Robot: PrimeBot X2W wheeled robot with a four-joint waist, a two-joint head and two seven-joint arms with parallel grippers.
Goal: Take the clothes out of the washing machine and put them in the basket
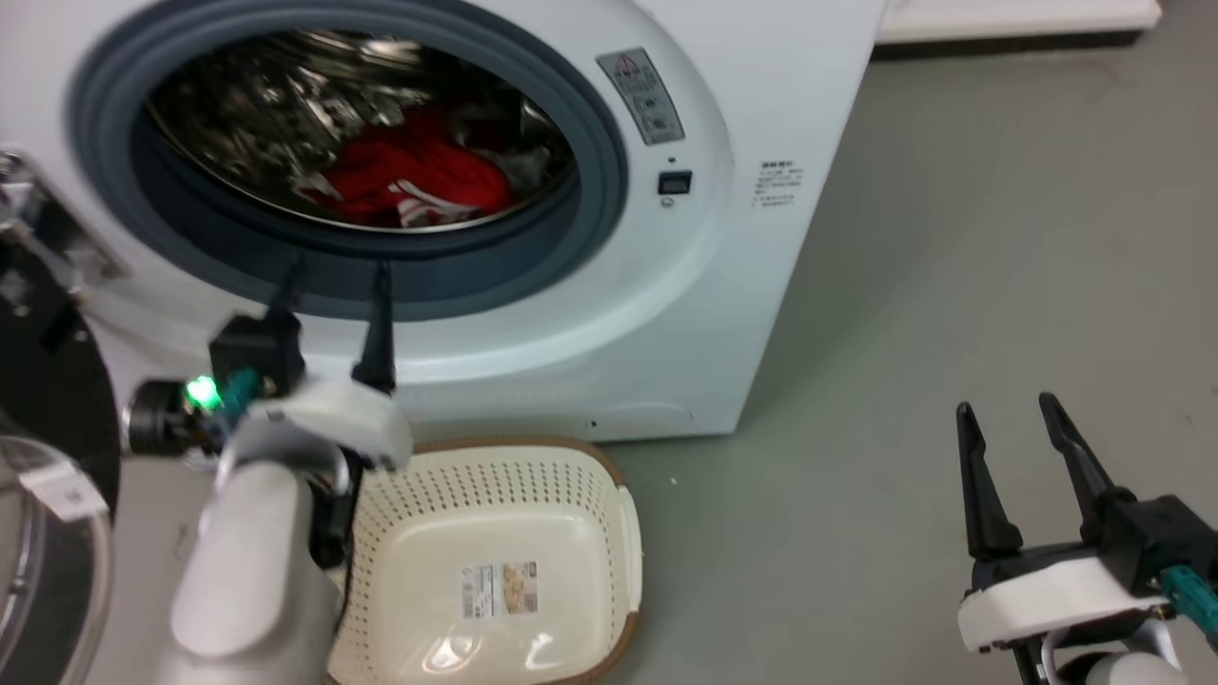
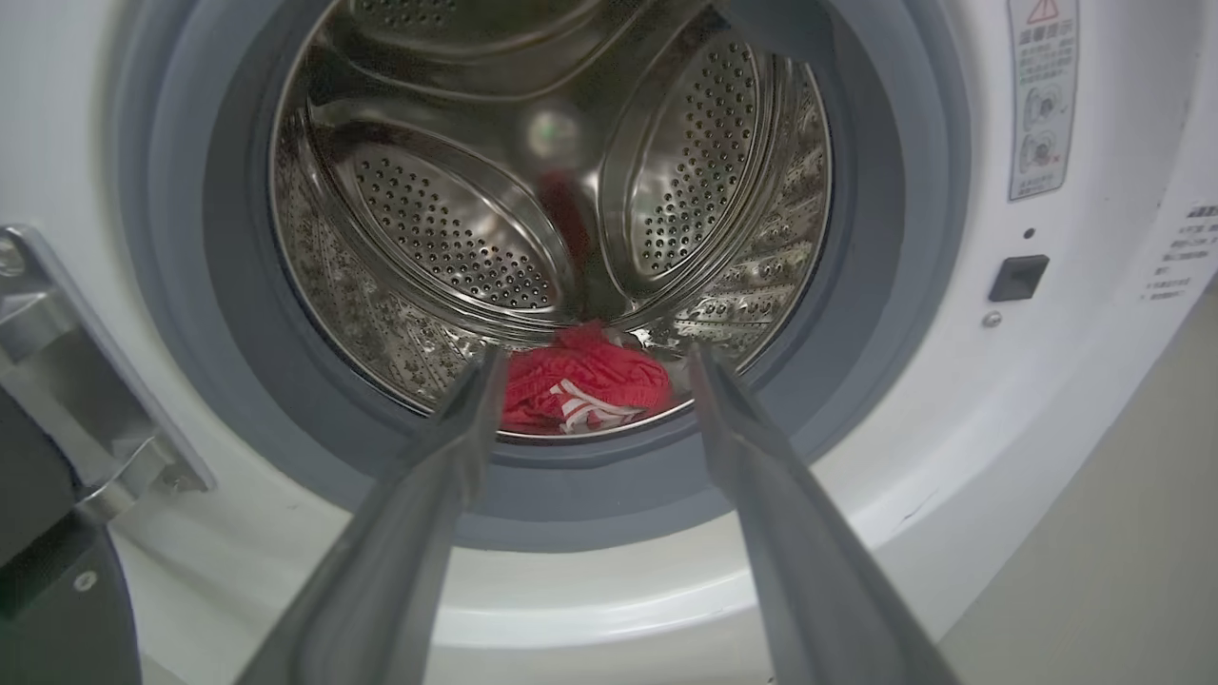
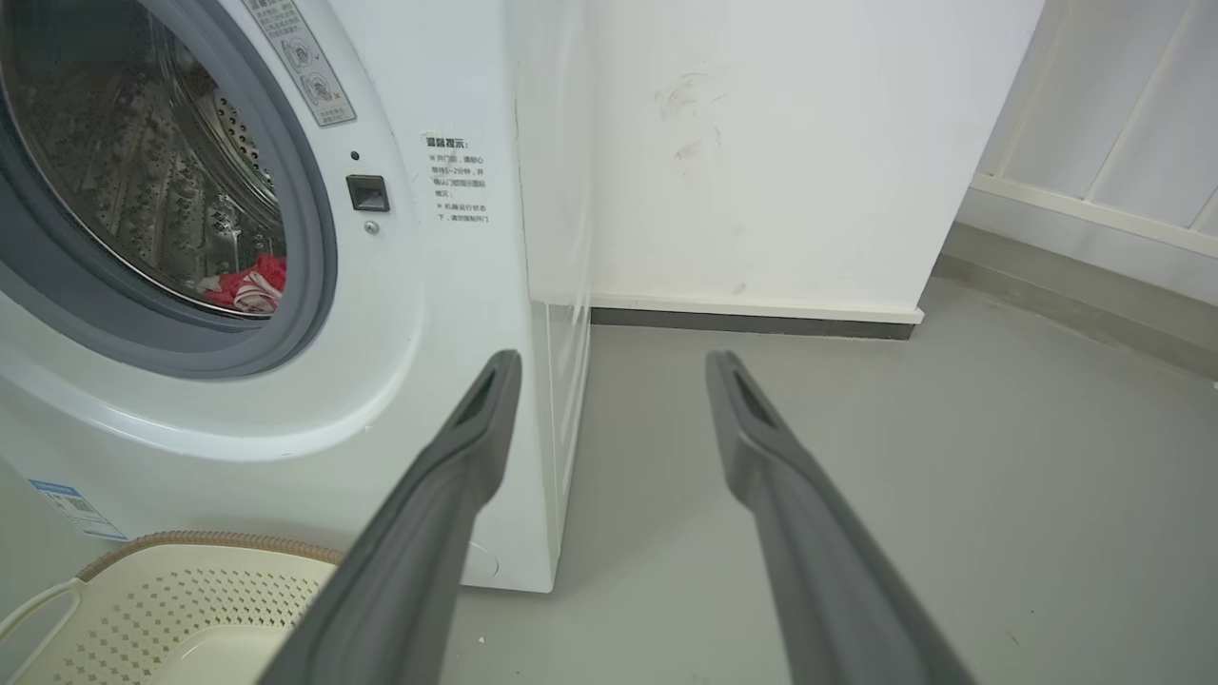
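Note:
The white washing machine point(image 1: 742, 276) stands with its door swung open to the left. Red clothes point(image 1: 414, 176) with white striped trim lie at the bottom of the steel drum, also seen as clothes point(image 2: 580, 385) and clothes point(image 3: 249, 285). My left gripper point(image 1: 333, 276) is open, its tips just in front of the grey porthole rim, empty; the same left gripper point(image 2: 595, 354) frames the clothes from outside the drum. The cream basket point(image 1: 609, 514) sits on the floor below the porthole, holding nothing; basket point(image 3: 143, 595). My right gripper point(image 1: 1009, 407) hovers open over the floor at the right; right gripper point(image 3: 614, 357).
The black-framed glass door point(image 1: 48, 495) hangs open at the far left beside my left forearm. Grey floor point(image 1: 952, 285) spreads to the right of the machine. A white wall point(image 3: 761, 143) with a dark skirting runs behind the washer.

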